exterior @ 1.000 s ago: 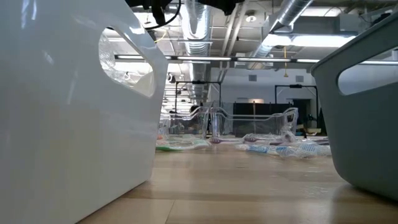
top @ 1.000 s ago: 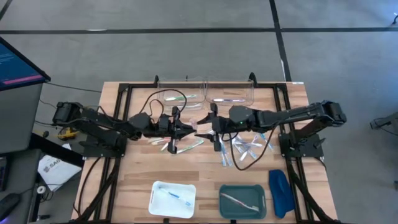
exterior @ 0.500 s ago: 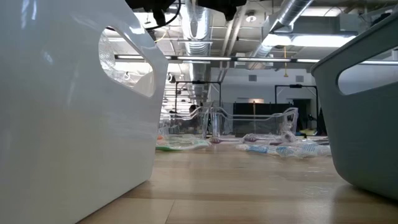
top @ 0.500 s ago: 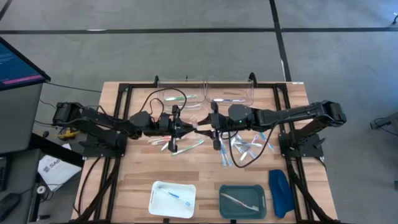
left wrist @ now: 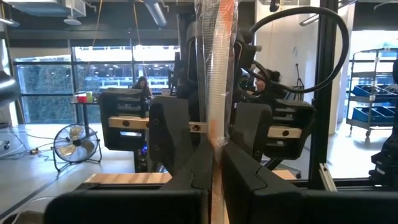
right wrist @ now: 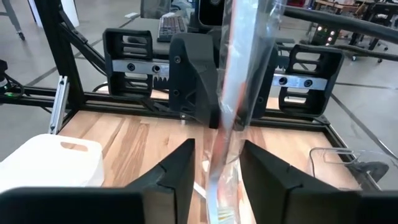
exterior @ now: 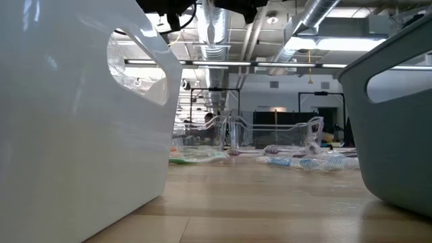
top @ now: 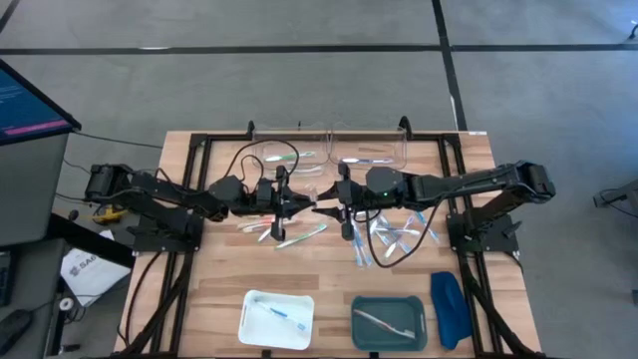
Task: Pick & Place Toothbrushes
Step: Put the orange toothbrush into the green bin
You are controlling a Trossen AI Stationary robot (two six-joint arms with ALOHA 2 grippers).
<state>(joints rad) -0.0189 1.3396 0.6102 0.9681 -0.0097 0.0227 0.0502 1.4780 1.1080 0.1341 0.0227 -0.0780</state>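
Note:
A clear-wrapped toothbrush [left wrist: 215,68] with an orange-pink handle stands nearly upright in the air over the table's middle, between my two grippers. My left gripper [top: 302,207] comes from the table's left and is shut on it. My right gripper [top: 331,207] faces it from the right and is part open around the same wrapper [right wrist: 231,118]. Several more wrapped toothbrushes lie flat on the wood below, pale ones [top: 299,236] left of centre and bluish ones [top: 394,237] to the right. My left gripper pinches the wrapped toothbrush between its two fingers, on the lower part of the wrapper [left wrist: 216,140]. The fingers come in about level from the table's left and lie across it. The toothbrush stands upright above them, clear of the table. My right gripper has the wrapper's lower stretch [right wrist: 227,146] between its two fingers, coming about level from the table's right, across the toothbrush. One finger [right wrist: 252,158] meets the wrapper's edge; beside the other a thin strip of table shows. The toothbrush slants upward, clear of the table.
Two clear bins [top: 289,150] [top: 374,150] stand at the far edge with toothbrushes inside. Near the front edge, a white tray [top: 249,299] and a green tray [top: 357,304] each hold one toothbrush. A dark-blue oblong object [top: 449,309] lies at the front right.
My right gripper's fingers have drawn closer together around the wrapped toothbrush that my left gripper holds. Both arms have stayed where they were, and the toothbrush has kept upright between them.

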